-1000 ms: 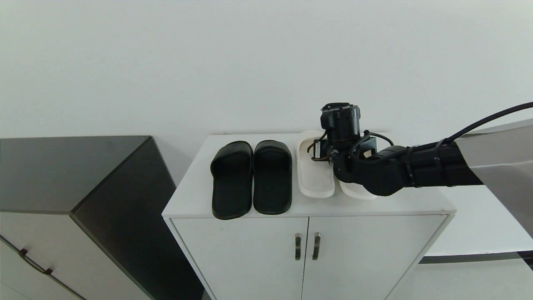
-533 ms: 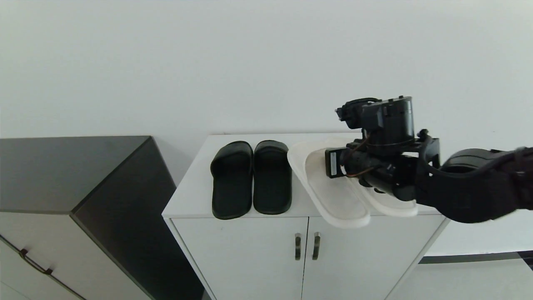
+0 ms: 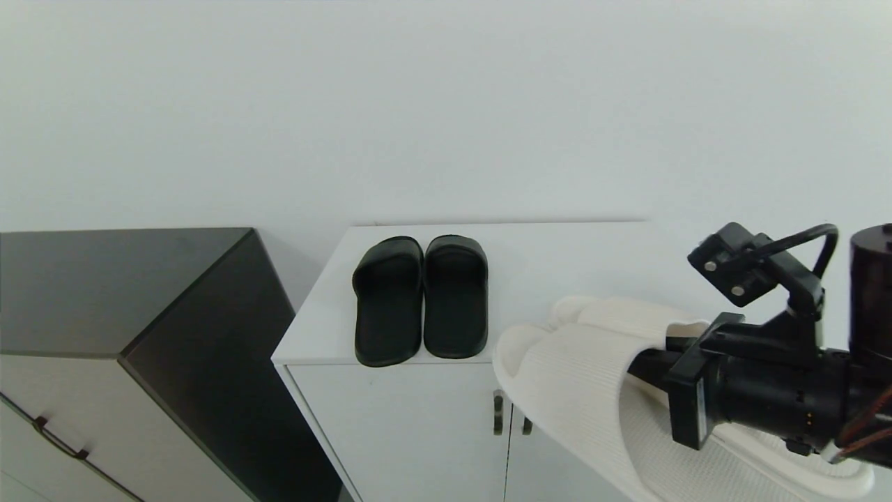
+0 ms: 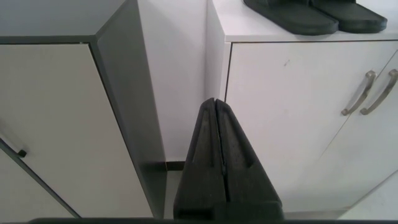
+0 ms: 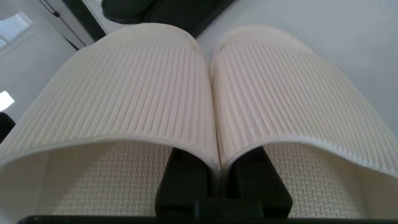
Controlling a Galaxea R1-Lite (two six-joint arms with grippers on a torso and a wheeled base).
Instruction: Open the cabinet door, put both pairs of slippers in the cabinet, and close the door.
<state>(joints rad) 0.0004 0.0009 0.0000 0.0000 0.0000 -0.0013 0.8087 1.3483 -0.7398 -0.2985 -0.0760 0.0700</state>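
white slippers [image 3: 578,383] pinched in right gripper [image 5: 217,177], cabinet doors [image 3: 397,432] shut

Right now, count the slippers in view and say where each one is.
4. Two black slippers lie side by side on the cabinet top. Two white slippers are held together by the right gripper, in front of the cabinet doors.

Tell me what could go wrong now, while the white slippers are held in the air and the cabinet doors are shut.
1. The right gripper holds both white slippers by one pinch of its jaws on the inner strap walls; one may slide out.
2. The cabinet doors are shut and the slippers hang before the handles, so the shut left gripper may bump them when opening a door.
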